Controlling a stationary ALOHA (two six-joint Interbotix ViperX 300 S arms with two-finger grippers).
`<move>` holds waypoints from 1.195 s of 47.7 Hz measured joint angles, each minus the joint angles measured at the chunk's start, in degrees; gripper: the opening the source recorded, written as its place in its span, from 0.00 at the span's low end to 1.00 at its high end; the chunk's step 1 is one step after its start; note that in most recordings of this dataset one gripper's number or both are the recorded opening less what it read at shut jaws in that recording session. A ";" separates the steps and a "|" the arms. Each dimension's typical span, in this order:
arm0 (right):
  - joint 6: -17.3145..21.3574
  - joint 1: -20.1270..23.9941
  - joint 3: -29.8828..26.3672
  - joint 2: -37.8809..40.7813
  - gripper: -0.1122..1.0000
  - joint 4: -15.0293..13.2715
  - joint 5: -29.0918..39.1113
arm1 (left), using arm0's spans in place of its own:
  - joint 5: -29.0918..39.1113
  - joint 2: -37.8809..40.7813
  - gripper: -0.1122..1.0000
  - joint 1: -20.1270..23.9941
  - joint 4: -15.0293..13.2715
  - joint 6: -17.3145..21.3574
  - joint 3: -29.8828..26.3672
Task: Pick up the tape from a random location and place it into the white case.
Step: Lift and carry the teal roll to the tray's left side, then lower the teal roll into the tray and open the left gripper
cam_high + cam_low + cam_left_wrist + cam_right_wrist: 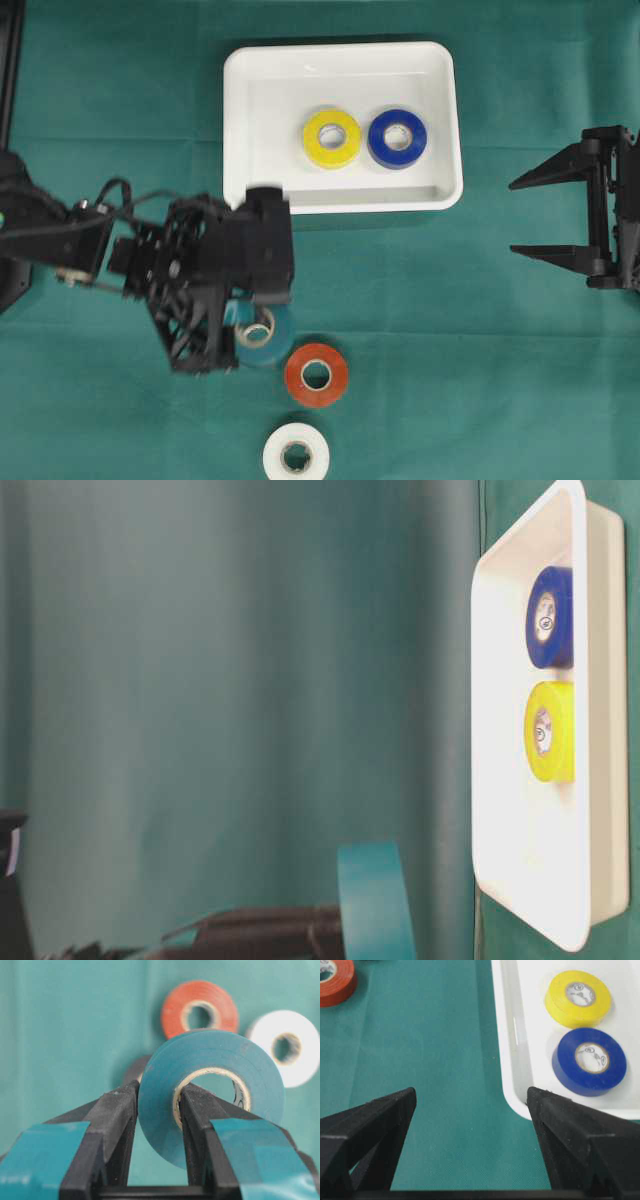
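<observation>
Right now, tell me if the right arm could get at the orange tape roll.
Probably yes. The right tool stands open and empty, the orange tape roll lies uncovered on the cloth, though the left tool, gripping the teal roll, sits close beside it.

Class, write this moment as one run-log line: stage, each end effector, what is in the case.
stage: carrying | left end effector: shut on teal tape | right end effector: open | white case: yellow tape, blue tape

The teal tape [210, 1095] is a roll with a pale cardboard core, pinched through its ring wall by the left hand [157, 1110], one finger outside and one inside the hole. It is held roughly flat, clear of the green cloth. The white case [250, 120], shallow and round-cornered, lies flat nearby holding a yellow roll [332, 138] and a blue roll [397, 138] side by side.
</observation>
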 measured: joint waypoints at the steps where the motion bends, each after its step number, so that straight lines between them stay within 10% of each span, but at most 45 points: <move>1: 0.00 0.00 0.00 0.00 0.89 0.00 0.09 | 0.00 0.00 0.28 0.53 0.00 0.00 0.00; 57: 0.00 0.00 -0.09 0.00 0.89 -0.62 0.88 | -2.11 0.09 0.28 27.69 -0.09 0.44 0.53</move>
